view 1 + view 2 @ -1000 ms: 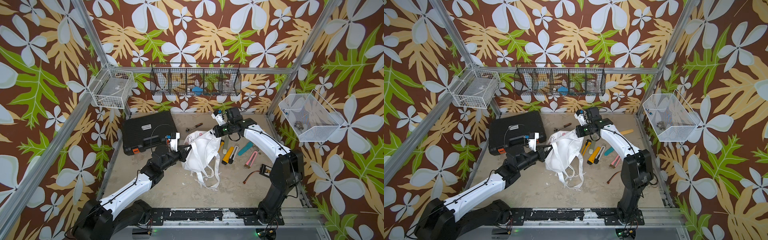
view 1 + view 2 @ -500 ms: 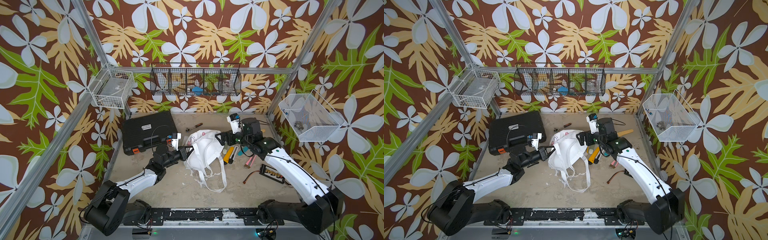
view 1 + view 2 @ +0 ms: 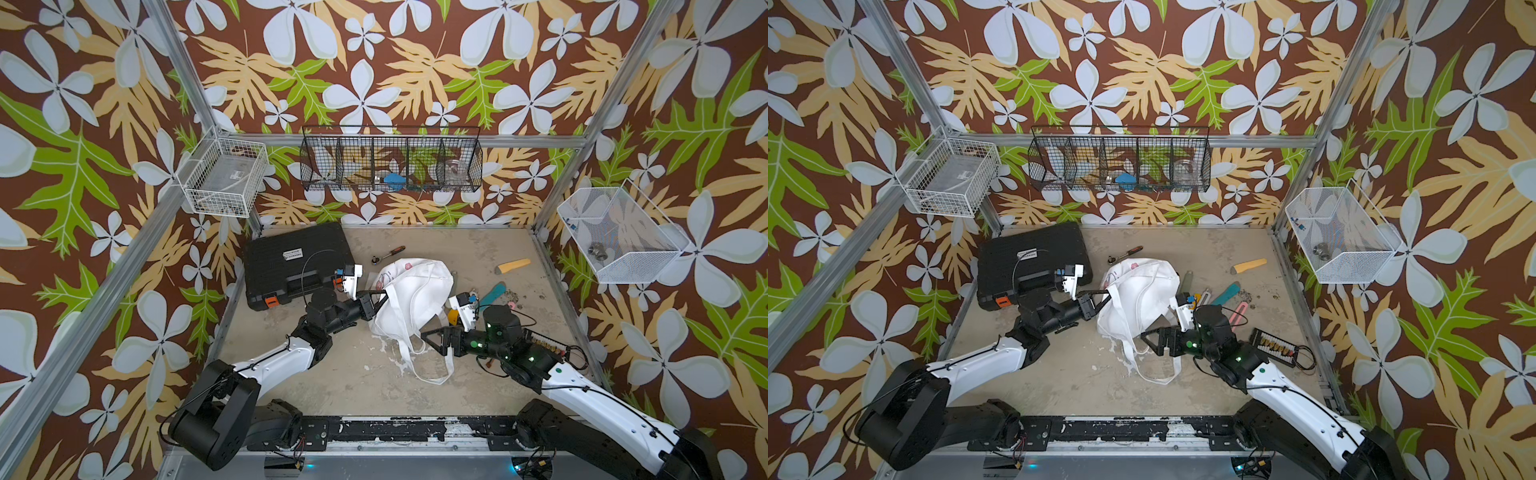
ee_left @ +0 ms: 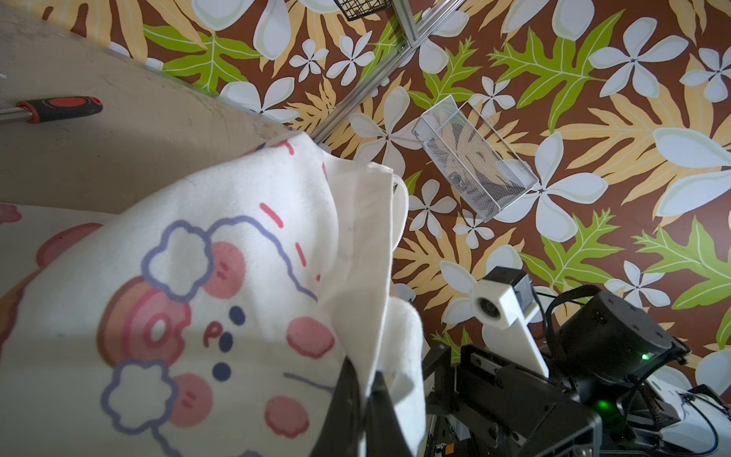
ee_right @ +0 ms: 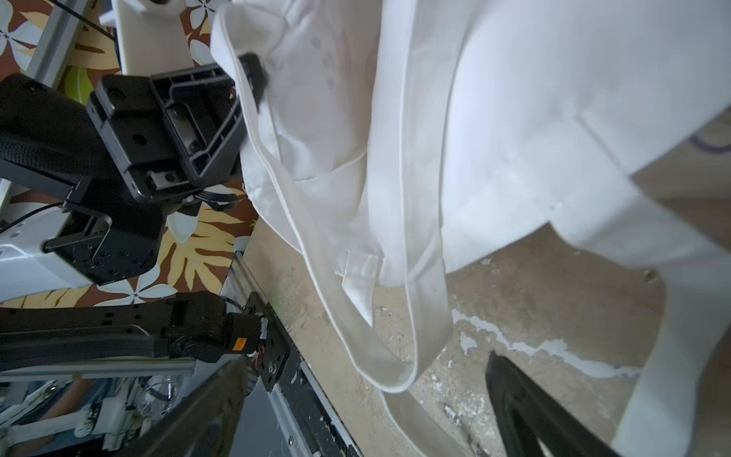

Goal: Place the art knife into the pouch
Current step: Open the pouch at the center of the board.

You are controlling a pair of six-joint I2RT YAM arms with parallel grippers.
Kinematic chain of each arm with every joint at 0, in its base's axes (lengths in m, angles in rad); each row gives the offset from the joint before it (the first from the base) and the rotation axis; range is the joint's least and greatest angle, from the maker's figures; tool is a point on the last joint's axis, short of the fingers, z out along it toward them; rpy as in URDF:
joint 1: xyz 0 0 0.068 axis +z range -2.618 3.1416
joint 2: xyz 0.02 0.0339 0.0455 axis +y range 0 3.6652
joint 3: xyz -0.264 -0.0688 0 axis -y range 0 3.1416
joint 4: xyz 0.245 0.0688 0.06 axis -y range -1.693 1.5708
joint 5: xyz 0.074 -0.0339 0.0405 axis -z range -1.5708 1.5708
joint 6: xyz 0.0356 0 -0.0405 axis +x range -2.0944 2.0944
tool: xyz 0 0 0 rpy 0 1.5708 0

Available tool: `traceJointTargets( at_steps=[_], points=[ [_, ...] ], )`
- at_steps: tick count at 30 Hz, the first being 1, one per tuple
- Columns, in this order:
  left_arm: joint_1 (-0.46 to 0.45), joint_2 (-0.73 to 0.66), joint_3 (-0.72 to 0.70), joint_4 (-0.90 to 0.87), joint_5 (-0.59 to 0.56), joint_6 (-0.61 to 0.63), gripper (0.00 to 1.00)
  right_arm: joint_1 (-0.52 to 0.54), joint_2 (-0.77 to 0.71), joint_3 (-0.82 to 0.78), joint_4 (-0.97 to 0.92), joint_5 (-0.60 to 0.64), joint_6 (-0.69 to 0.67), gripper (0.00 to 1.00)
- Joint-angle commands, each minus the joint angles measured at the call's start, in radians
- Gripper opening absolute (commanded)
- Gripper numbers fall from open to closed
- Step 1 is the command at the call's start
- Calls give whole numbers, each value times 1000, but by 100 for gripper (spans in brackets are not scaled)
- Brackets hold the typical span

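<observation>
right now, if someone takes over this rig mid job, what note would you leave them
Left end effector: shut on the rim of the white canvas pouch with cartoon animals, holding that edge up.
Right end effector: open, empty, low beside the pouch's hanging straps.
Done: pouch gripped. I cannot pick out the art knife; a teal-handled tool and others lie on the beige table beside the pouch.
Left: find the knife, put it in.

Bare tabletop (image 3: 332, 374) lies free in front of the pouch (image 3: 415, 291), between the arms. The black tool case (image 3: 291, 257) blocks the rear left, straps (image 3: 436, 381) (one loop on the floor) hang just before the right gripper (image 3: 432, 343), and loose tools (image 3: 494, 292) crowd that arm's side.
</observation>
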Motion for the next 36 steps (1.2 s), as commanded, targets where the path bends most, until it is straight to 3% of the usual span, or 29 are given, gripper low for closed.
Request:
traceJointTargets(
  at_steps=[1, 8, 21, 30, 36],
  points=[
    [1, -3, 10, 17, -8, 16, 0, 5, 28, -59, 208, -64, 139, 97],
    [1, 0, 14, 14, -10, 18, 0, 7, 88, -134, 362, -69, 226, 97],
    [1, -10, 12, 9, -15, 21, 0, 8, 301, -251, 929, -131, 445, 92],
    [1, -21, 6, 4, -25, 27, 0, 9, 466, -307, 1446, -170, 696, 77],
    [1, -28, 3, -9, -35, 38, 0, 40, 530, -322, 1629, -153, 794, 63]
  ],
)
